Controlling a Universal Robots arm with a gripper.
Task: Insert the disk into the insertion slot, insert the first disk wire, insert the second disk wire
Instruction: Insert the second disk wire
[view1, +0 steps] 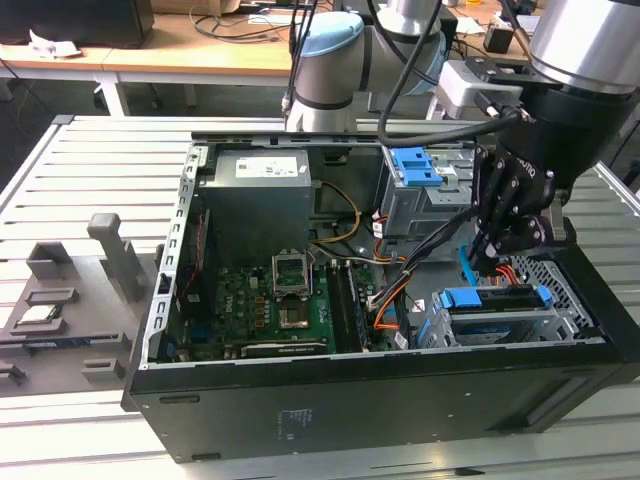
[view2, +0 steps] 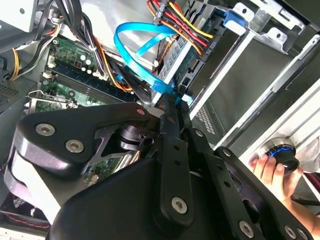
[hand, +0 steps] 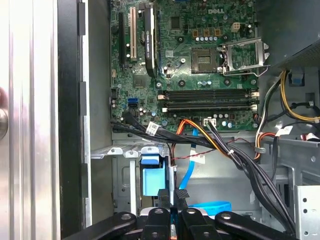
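With the disk (view1: 490, 300) already seated in the insertion slot (view1: 560, 318) at the exterior view's right, I judge the first step done. My end effector (view2: 172, 102) is pressed together on the plug end of the second disk wire (view2: 137, 45), whose light-blue loop curves up beside the orange-and-red wire bundle (view2: 175, 17). The plug sits near the disk's rear; whether the first wire is connected I cannot tell.

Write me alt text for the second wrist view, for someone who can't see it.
The black gripper has its fingers pinched on the end of a looping light-blue flat cable, beside a grey metal drive cage inside an open computer case. A green motherboard and orange-and-red wires lie behind; a person's hand shows nearby.
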